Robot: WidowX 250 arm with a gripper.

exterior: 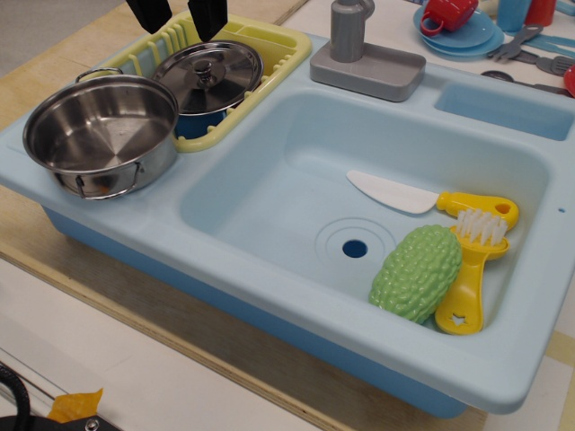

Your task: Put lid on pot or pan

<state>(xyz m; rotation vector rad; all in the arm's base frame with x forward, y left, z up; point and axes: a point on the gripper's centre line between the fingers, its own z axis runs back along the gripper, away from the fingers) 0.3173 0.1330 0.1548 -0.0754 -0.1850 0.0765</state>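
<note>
Black fingers [178,15] hang spread above the lid [207,77]. Lid rests in yellow rack [278,54]; pot [101,133] sits beside it.

Only the two black fingers of the tool [180,13] show, hanging down from the top edge of the view at the upper left, spread apart with a clear gap between them and nothing held, the arm itself out of sight.

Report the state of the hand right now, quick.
Hand: open, holding nothing; its two black fingers stand apart above the lid, which sits in the yellow rack beside the pot.
</note>
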